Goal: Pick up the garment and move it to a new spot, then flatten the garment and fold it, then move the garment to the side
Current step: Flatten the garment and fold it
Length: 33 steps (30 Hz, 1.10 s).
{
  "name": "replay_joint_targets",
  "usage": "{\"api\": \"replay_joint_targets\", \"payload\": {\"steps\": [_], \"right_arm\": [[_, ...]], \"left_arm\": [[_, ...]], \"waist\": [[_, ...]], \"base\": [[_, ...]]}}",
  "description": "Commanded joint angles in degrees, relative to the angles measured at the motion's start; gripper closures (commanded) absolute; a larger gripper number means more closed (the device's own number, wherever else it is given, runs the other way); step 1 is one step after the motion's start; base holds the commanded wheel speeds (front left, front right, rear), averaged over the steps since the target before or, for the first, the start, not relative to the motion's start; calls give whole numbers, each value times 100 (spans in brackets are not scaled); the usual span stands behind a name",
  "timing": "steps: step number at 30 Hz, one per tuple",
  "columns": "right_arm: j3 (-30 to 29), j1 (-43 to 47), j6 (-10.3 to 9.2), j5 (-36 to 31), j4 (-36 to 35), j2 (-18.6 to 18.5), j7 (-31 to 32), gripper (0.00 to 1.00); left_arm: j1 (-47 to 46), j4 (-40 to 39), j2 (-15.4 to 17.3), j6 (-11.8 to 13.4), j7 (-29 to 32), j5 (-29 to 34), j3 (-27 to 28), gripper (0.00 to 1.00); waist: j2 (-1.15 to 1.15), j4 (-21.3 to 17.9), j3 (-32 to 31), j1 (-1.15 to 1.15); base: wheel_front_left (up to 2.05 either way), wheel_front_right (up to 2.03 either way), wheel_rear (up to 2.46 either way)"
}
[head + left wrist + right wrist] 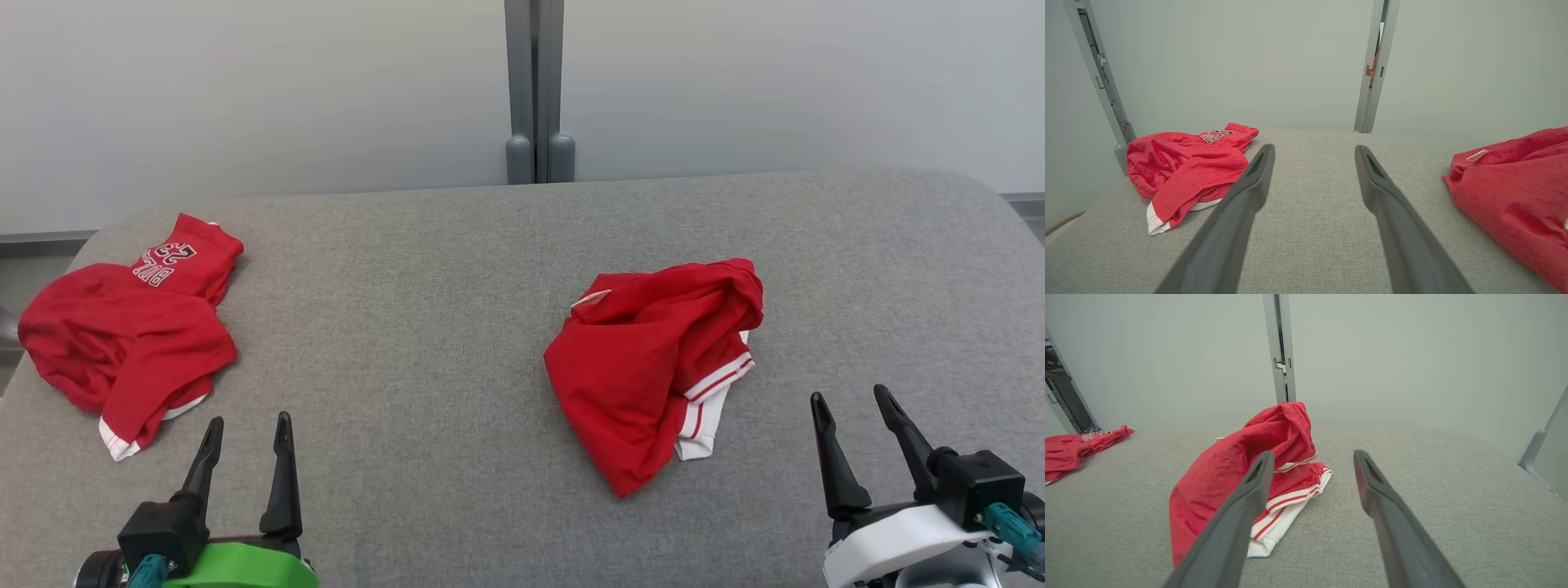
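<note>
A crumpled red garment [653,359] with white, red-striped trim lies bunched right of the table's middle; it also shows in the right wrist view [1229,473] and at the edge of the left wrist view [1515,192]. A second red garment [122,343] with white printed lettering lies crumpled at the far left [1184,167] [1065,449]. My left gripper [249,418] [1314,148] stands open and empty near the front edge, just right of that left garment. Low at the front right, my right gripper [849,392] [1312,453] is open and empty, a little right of the middle garment.
The grey fabric-covered table [424,327] has rounded far corners and ends at a pale wall. A grey upright post [535,90] stands behind its far edge. Bare cloth lies between the two garments and to the far right.
</note>
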Motion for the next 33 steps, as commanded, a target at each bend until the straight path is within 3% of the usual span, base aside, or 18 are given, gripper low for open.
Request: {"api": "replay_joint_targets", "payload": {"steps": [1,33], "right_arm": [[-29,85,-7,-49,-35,24,20,0],[-66,9,-7,-14,101,-12,14,0]], "left_arm": [[-89,-17,17,16,37,-44,19,0],[34,-146,182,176,130,-170,-16,0]], "waist": [[0,0,-2,0],[0,12,-14,0]], "base": [[0,0,0],[0,0,0]]}}
